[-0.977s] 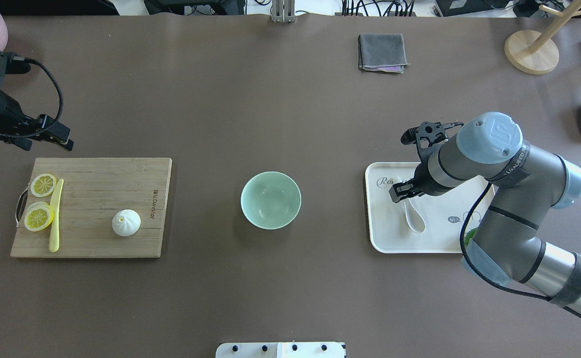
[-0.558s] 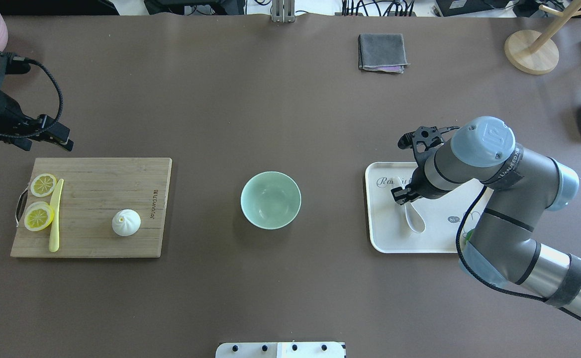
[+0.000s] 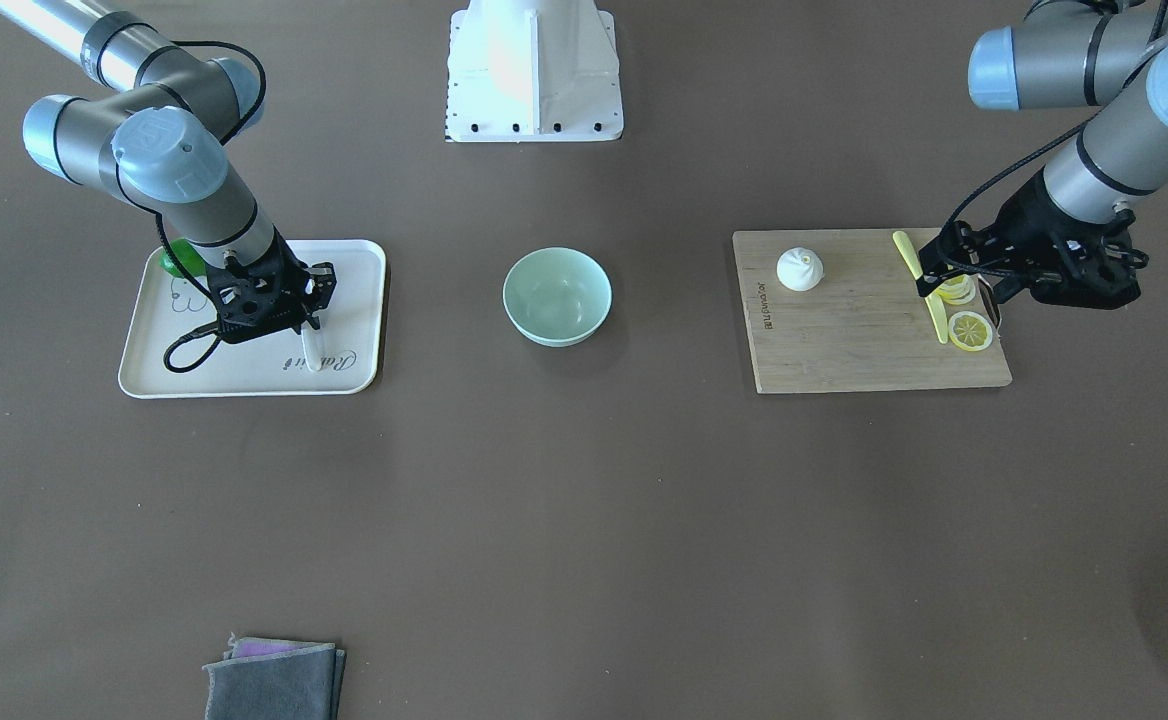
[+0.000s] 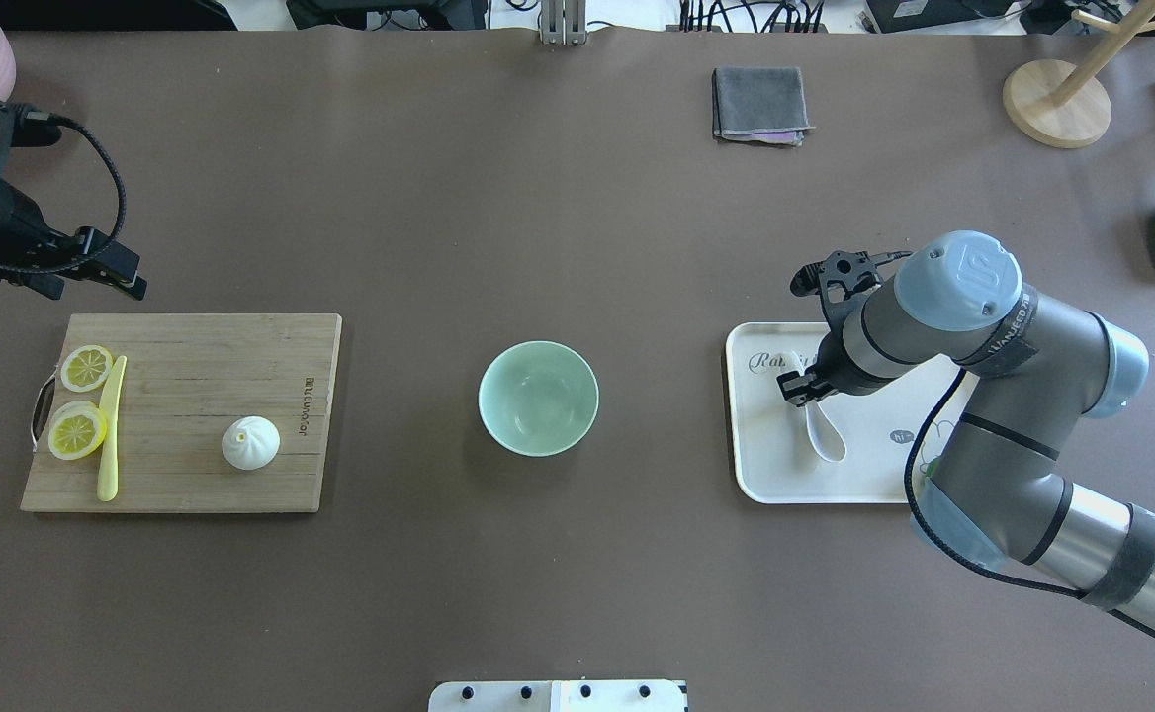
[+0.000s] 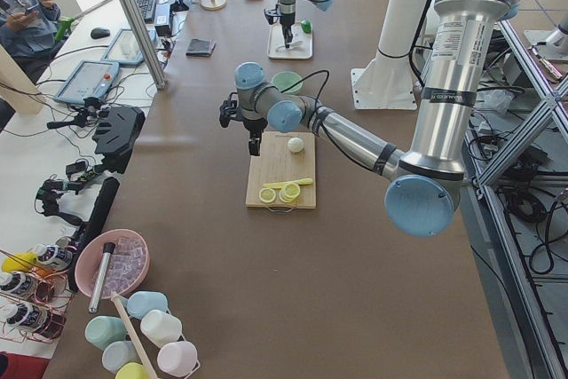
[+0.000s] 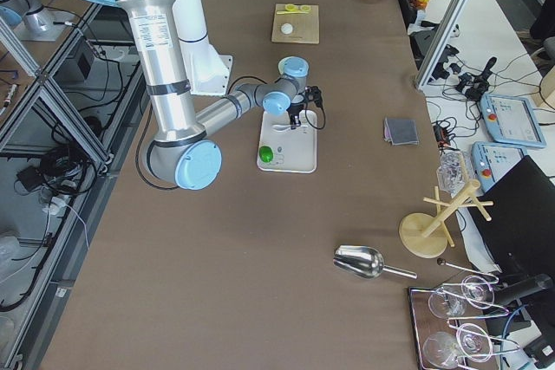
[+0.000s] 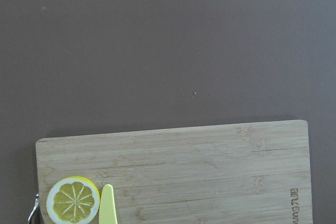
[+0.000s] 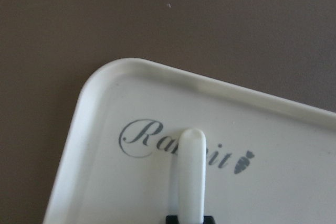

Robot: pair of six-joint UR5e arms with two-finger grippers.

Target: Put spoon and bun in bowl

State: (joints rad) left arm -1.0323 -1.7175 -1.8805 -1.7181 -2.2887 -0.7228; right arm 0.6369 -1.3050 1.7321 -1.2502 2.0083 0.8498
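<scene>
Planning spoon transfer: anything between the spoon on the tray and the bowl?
Nothing visible: only the tray's rim and bare table lie between spoon and bowl. The right gripper is at the spoon's handle.

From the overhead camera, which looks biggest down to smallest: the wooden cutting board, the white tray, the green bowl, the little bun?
Largest to smallest:
1. cutting board
2. tray, a little smaller, though the arm hides part of it
3. bowl
4. bun, clearly the smallest

You've got a glossy soup spoon [image 4: 824,438], smooth matt tray [image 4: 765,477], grained wood cutting board [image 4: 197,381], matt counter [image 4: 439,198].
</scene>
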